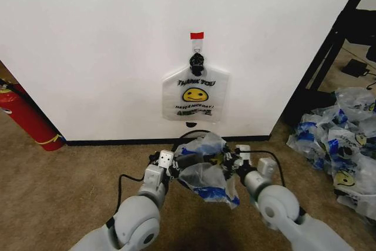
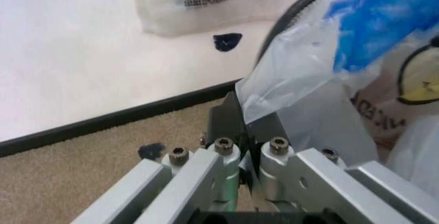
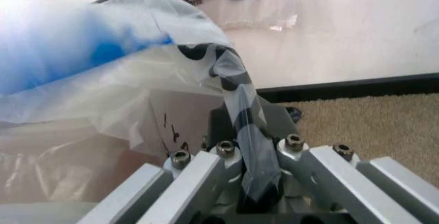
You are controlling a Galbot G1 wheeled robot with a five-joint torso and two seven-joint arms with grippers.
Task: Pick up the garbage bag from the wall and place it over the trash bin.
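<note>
Nearest, the left gripper (image 1: 174, 166) and right gripper (image 1: 230, 161) each clench an edge of the garbage bag (image 1: 205, 171), see-through white with blue patches, stretched over the trash bin (image 1: 195, 133) whose dark rim shows behind it. Beyond, another printed bag (image 1: 195, 94) hangs from a hook (image 1: 197, 44) on the wall (image 1: 117, 45).

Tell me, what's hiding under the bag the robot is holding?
Under the garbage bag a black bin rim peeks out. The plastic covers everything else, so the bin's body stays hidden.

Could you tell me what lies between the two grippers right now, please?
The garbage bag, stretched between left gripper and right gripper above the trash bin, in the head view.
</note>
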